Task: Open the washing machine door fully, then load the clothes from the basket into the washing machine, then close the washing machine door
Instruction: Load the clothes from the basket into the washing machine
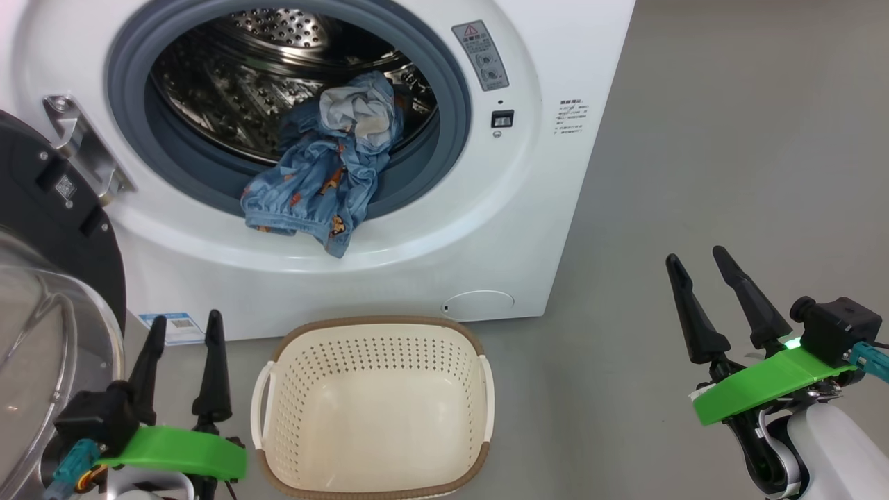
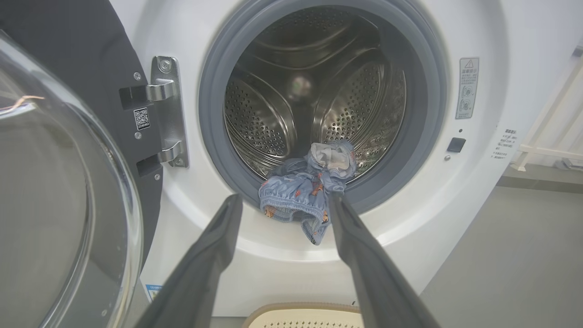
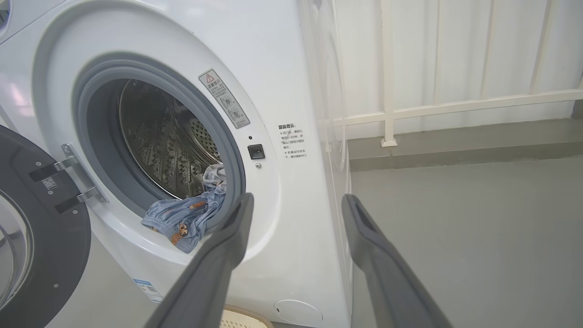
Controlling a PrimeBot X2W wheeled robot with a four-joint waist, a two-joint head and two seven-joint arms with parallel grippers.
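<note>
- Spotted left gripper at lower left of head view, spread to full width, nothing held; just beside the basket and near the washing machine door.
- Spotted right gripper at lower right, likewise wide and empty, well apart from the basket, above bare floor.
- Basket on the floor just in front of the washing machine, empty; door swung wide to the left on its hinge.
- Half in only: blue printed garment draped over the grey gasket, hem hanging past the lip onto the white front.
- Judged stage: loading nearly done, closing not yet begun.
- Main risk: shutting the door now and pinching the hem against the gasket, so no latch or trapped fabric; cause, cloth left on the lip instead of pushed deep into the drum.
- Second risk: poking with spread fingers, snagging the soft cloth and dragging it back out.
- Third risk: clipping the basket rim or the glass bowl with the left arm when reaching for the door; cause, tight spot between the two.
- Left wrist view: straight look into the drum, back wall and paddles, no other clothes visible; head view giving just a steep partial look.
- Right wrist view: side panel and a white railing behind, outside the head view's framing.
- Head view: both grippers together and whole basket interior, cut to a sliver of rim in the wrist views.
</note>
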